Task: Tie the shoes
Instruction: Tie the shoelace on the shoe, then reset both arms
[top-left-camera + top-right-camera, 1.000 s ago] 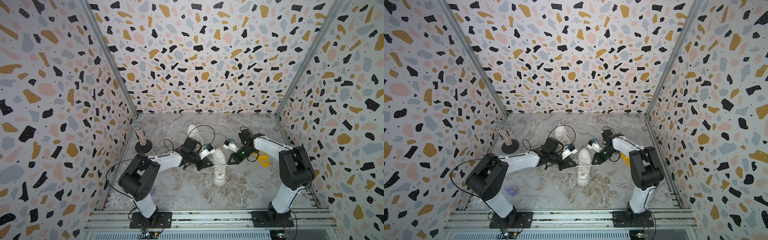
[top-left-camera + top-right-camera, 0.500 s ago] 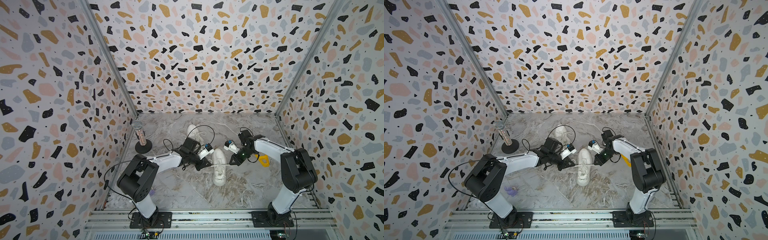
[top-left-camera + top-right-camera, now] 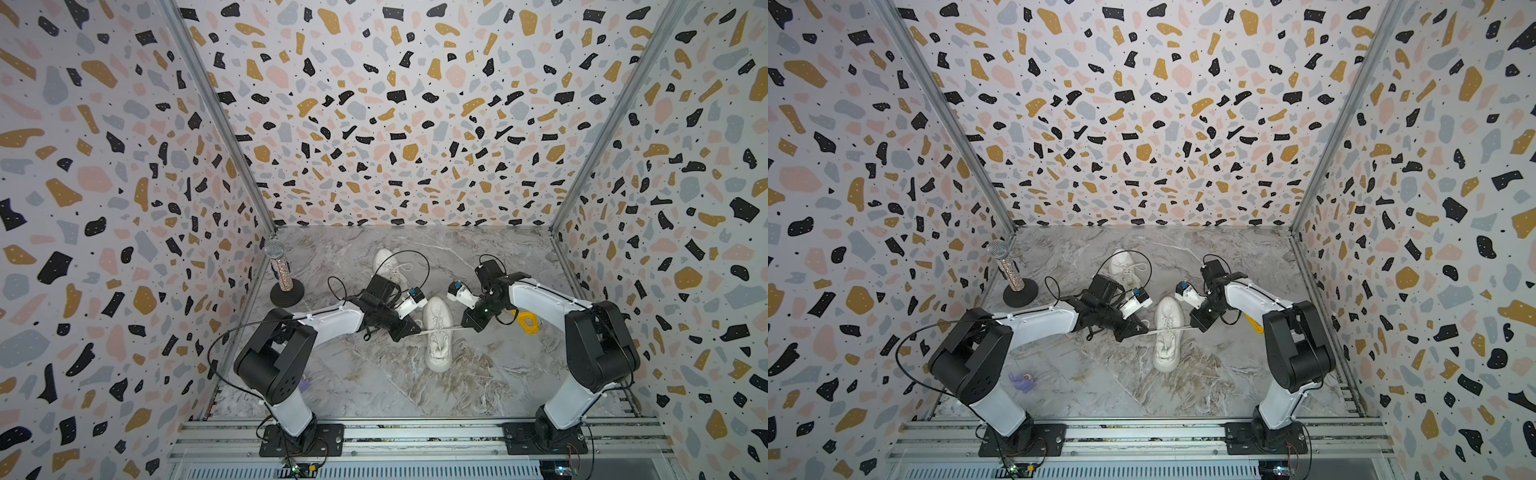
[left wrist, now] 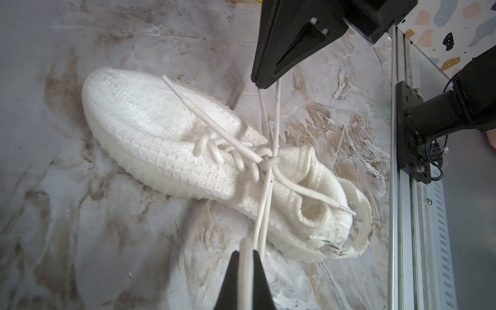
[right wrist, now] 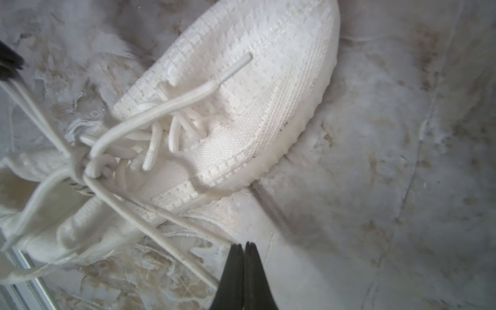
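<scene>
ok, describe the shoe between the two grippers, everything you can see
Near shoe: cream knit upper, ribbed chunky sole, upright on the marble floor, toe toward the back wall. White laces knotted at mid-shoe; both free ends lie on the shoe. Left gripper and right gripper, jaws shut, each hold a lace loop taut sideways.

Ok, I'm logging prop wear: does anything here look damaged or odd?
Yes: in the left wrist view the near shoe looks frayed and dark-smudged at the heel.
</scene>
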Available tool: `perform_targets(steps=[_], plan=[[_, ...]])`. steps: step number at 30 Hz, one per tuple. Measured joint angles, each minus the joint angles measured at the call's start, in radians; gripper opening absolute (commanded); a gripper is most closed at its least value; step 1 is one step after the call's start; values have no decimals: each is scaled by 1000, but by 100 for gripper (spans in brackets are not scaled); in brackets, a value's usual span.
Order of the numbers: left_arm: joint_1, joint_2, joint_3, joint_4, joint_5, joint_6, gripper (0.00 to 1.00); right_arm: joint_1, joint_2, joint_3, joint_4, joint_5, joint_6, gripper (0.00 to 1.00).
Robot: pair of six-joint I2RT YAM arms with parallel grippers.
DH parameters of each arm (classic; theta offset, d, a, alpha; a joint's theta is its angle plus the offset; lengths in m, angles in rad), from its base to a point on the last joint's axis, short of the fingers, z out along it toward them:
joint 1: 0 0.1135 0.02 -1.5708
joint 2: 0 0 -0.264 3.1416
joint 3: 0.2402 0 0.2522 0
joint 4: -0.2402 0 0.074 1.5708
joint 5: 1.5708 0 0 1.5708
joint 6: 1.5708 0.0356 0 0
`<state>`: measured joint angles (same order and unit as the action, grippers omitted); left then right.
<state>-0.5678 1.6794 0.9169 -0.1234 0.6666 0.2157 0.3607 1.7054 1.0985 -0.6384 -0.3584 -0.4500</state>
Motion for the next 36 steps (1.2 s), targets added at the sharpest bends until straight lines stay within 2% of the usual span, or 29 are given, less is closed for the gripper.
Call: perform_targets(steps=[26,33,34,36], plan=[[-3,1,0,-3,-24,-30,0,23,0,-39,71,106,-120,0],[0,19,46,-43,11,-51,0,16,2,-3,34,50,-101,0],[2,29,58,-51,19,-56,0,11,3,11,24,31,-93,3],[6,48,79,-64,32,-71,6,2,3,36,10,-21,-79,14]])
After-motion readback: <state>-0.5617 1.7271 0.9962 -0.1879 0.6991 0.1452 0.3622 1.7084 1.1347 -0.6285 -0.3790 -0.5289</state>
